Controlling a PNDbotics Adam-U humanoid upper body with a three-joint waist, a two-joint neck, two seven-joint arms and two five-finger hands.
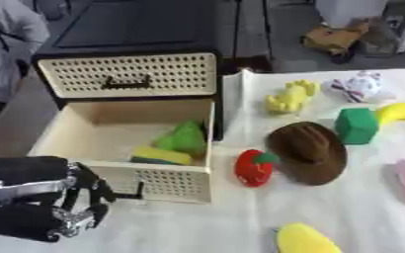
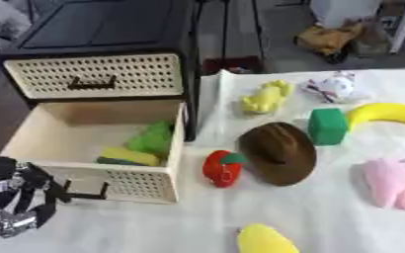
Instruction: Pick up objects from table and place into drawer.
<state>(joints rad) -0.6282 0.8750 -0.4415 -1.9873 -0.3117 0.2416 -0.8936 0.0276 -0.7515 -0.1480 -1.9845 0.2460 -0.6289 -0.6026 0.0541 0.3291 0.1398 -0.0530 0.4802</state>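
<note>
Cream perforated cabinet [image 1: 128, 74] stands at the table's left, its lower drawer [image 1: 167, 183] pulled out and open. Inside the drawer, toward its right side, lie a green wedge-shaped object [image 1: 182, 139] and a yellow-topped sponge [image 1: 161, 156], touching each other. Left hand [image 1: 42, 202] shows at the lower left corner, black with silver parts, just in front of the drawer's front panel; whether its fingers are spread or curled cannot be told, and nothing is seen in it. Right hand does not show. On the white cloth [image 1: 240, 222] to the right of the drawer: a red strawberry toy [image 1: 254, 169] with green top, just beside the drawer's front corner and touching a brown hat [image 1: 309, 151]. Beyond the hat sits a green cube [image 1: 356, 126], with a yellow banana [image 2: 387, 114] just right of it. Farther back, a yellow soft figure [image 1: 291, 97] and a white patterned soft toy [image 1: 359, 87]. Pink soft toy [image 2: 392, 182] lies at the right edge. Yellow rounded object [image 1: 305, 239] sits at the near edge, partly cut off.
</note>
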